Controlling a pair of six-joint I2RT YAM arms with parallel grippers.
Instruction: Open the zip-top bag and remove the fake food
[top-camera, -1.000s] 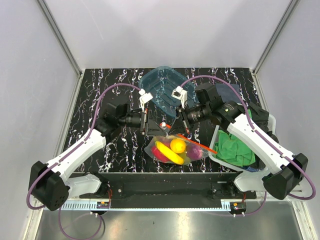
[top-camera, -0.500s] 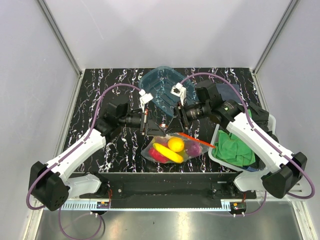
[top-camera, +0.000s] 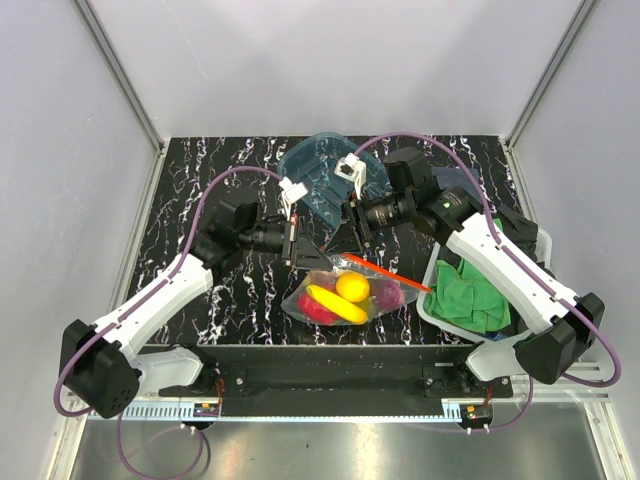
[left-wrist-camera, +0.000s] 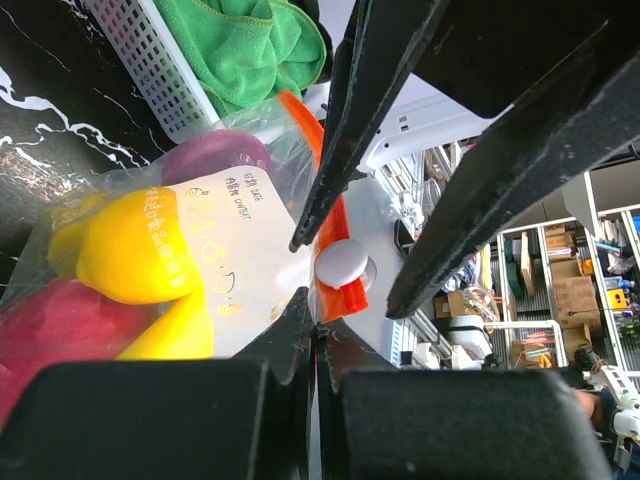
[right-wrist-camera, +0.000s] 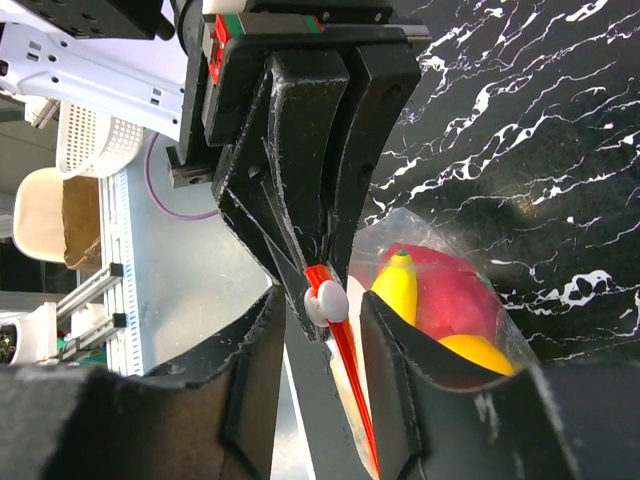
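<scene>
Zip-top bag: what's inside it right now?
Through the clear zip-top bag: a yellow banana, a yellow round fruit, a red fruit and a purplish ball. Anything beneath these is covered.

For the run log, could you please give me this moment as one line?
left gripper: shut on zip-top bag edge | right gripper: open, straddling white slider | fake food: inside bag

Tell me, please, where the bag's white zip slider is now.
In the right wrist view the white slider sits on the red-orange strip of the zip-top bag, between the fingers of the open right hand, just below the shut left hand.
</scene>
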